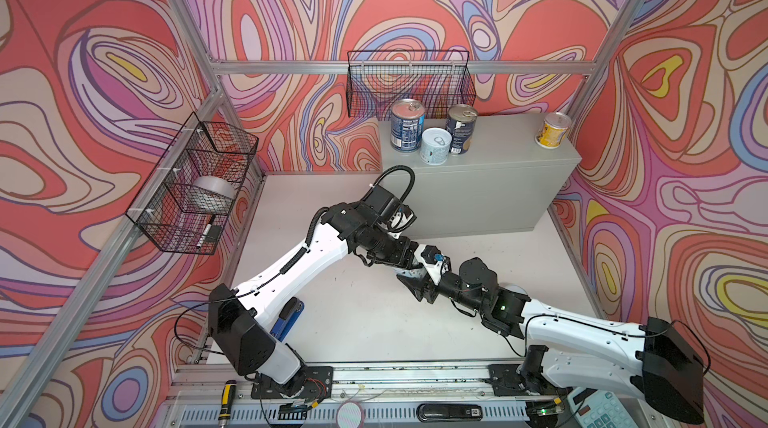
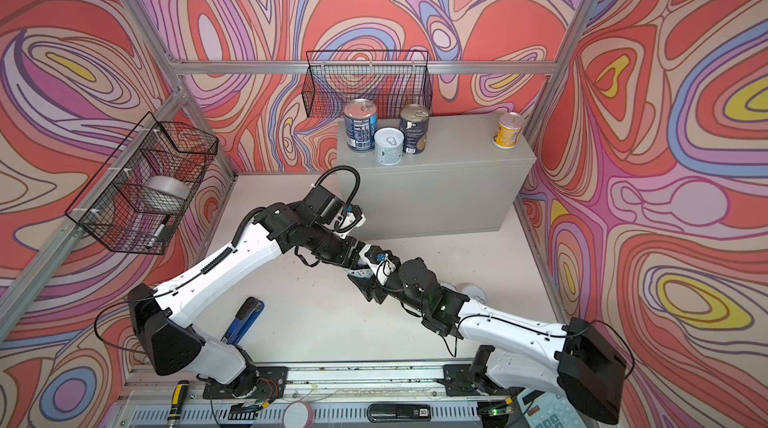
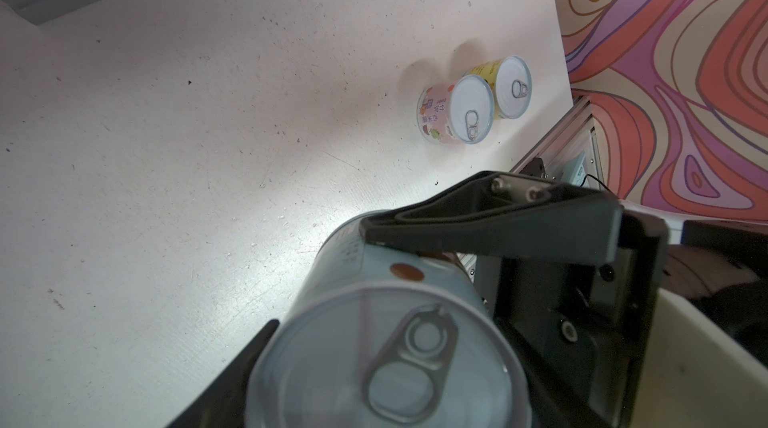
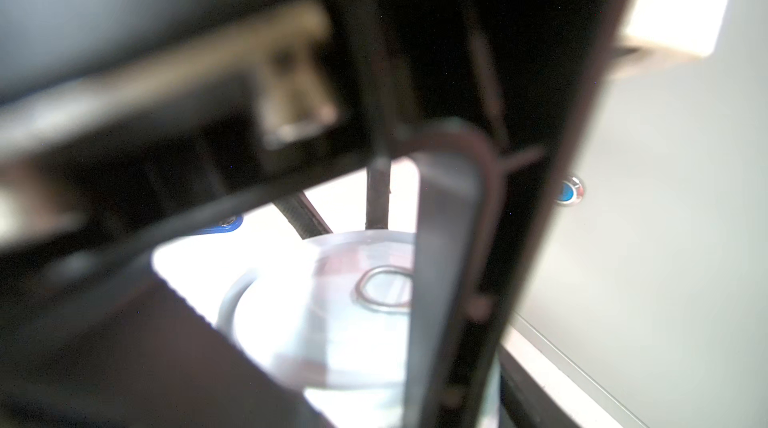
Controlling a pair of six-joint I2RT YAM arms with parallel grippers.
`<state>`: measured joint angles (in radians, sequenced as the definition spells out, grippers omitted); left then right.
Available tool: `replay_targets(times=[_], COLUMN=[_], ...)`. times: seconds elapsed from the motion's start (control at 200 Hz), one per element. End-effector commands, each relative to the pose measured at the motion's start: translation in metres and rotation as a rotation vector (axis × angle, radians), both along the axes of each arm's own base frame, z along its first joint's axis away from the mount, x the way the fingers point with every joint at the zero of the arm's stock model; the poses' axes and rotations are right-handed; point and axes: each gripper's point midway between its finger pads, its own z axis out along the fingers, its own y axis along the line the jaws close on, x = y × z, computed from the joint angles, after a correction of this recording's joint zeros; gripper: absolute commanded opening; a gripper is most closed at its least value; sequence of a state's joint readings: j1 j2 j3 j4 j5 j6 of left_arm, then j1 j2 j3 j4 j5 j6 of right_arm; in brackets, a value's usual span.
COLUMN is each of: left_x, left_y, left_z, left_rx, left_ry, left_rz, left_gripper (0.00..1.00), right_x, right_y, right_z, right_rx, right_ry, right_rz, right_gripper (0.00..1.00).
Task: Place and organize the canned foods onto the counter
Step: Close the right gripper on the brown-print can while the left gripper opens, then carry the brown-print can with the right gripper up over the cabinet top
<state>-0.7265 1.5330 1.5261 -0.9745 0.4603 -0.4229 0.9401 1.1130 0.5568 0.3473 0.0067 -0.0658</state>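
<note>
White tabletop (image 3: 124, 197), pale blue can (image 3: 382, 342) clamped in left jaws

From table (image 1: 365, 313) centre: counter (image 1: 490, 197) at 1 o'clock, against back wall. On its top, left end: tall can (image 1: 407, 126), second tall can (image 1: 460, 128) right of it, short can (image 1: 435, 146) in front between them; lone can (image 1: 552, 130) at right end. Back basket (image 1: 409, 85) on wall behind tall cans. Side basket (image 1: 195, 184) at 10 o'clock, tape roll (image 1: 214, 193) inside. Table can (image 3: 455, 114) and edge can (image 3: 505, 87) side by side at 3 o'clock, by right edge. Gripped can (image 3: 374, 342) between left gripper (image 3: 319, 275) fingers, at centre.
</note>
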Motion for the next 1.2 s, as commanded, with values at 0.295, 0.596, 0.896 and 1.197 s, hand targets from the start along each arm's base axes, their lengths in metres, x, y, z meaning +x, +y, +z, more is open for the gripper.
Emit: replay_targets(times=[0.295, 0.596, 0.896, 1.197], left_x=[0.013, 0.031, 0.033, 0.043], left_y=[-0.006, -0.004, 0.008, 0.032], left_z=[0.008, 0.019, 0.014, 0.021], left_rx=[-0.05, -0.072, -0.052, -0.068], left_ry=[-0.079, -0.146, -0.161, -0.271], left_rz=[0.029, 0.108, 0.146, 0.242], left_gripper=[1.0, 1.0, 1.0, 1.0], right_x=[-0.001, -0.004, -0.01, 0.003], right_y=[-0.023, -0.035, -0.047, -0.083], right_z=[0.002, 0.003, 0.014, 0.048], right_rx=[0.014, 0.021, 0.065, 0.098], right_ry=[0.013, 0.014, 0.017, -0.009], right_rz=[-0.076, -0.107, -0.125, -0.315], right_gripper=[0.62, 0.61, 0.61, 0.62])
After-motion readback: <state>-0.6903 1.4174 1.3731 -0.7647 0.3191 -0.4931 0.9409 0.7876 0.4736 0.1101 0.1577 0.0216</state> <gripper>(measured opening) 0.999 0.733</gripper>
